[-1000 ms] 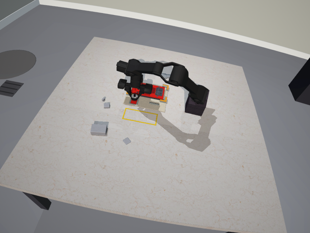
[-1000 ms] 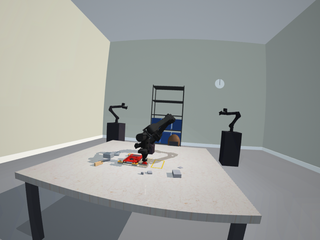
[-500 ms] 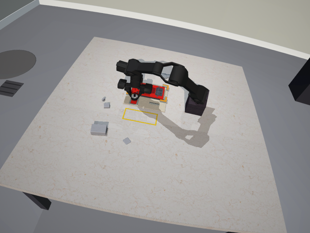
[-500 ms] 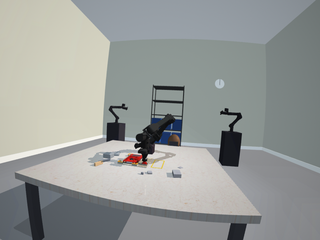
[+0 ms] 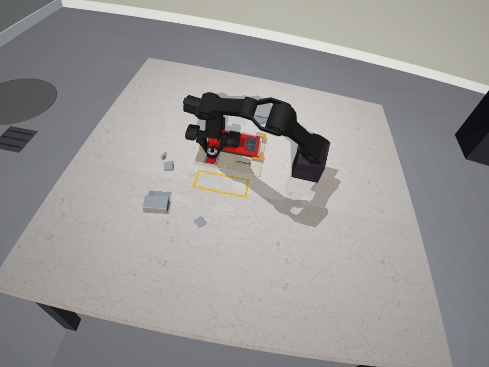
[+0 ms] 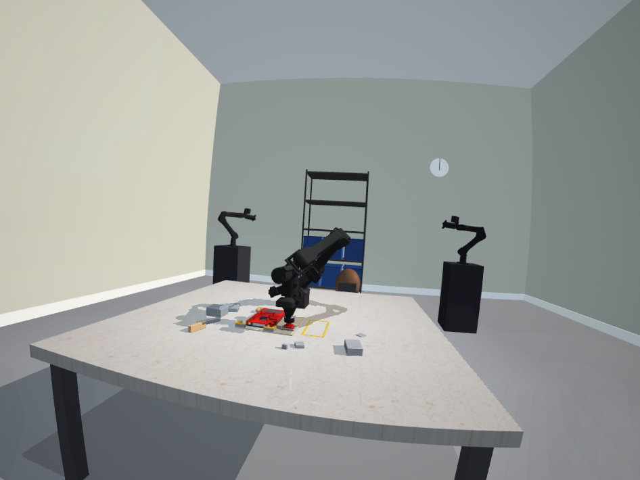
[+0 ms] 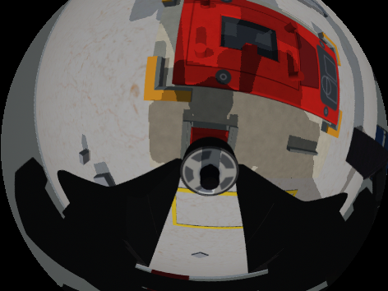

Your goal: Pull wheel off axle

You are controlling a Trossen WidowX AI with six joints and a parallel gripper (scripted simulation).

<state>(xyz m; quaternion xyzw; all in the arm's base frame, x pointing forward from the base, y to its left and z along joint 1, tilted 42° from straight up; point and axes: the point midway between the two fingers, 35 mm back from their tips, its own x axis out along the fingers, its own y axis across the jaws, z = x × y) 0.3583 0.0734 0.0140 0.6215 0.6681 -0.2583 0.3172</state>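
Note:
The wheel (image 5: 212,153) (image 7: 197,168), a black tyre with a grey spoked hub, sits between the fingertips above a small red block (image 5: 210,161) (image 6: 288,326) (image 7: 210,133). My gripper (image 5: 212,152) (image 6: 289,320) (image 7: 210,167) points down and is shut on the wheel, one finger on each side. The middle of the hub is dark. The axle under the wheel is hidden, so I cannot tell whether the wheel is still on it. The marked area is a yellow outline (image 5: 219,192) (image 6: 313,336) (image 7: 208,226) on the table, just beside the board; nothing stands in it.
A beige board (image 5: 229,164) carries the red block and a large red panel (image 7: 263,74) between orange corner brackets (image 5: 258,158) (image 7: 151,78). A grey box (image 5: 155,203) (image 6: 353,347), small grey pieces (image 5: 168,165) and a flat grey tile (image 5: 200,222) lie beyond the outline and board.

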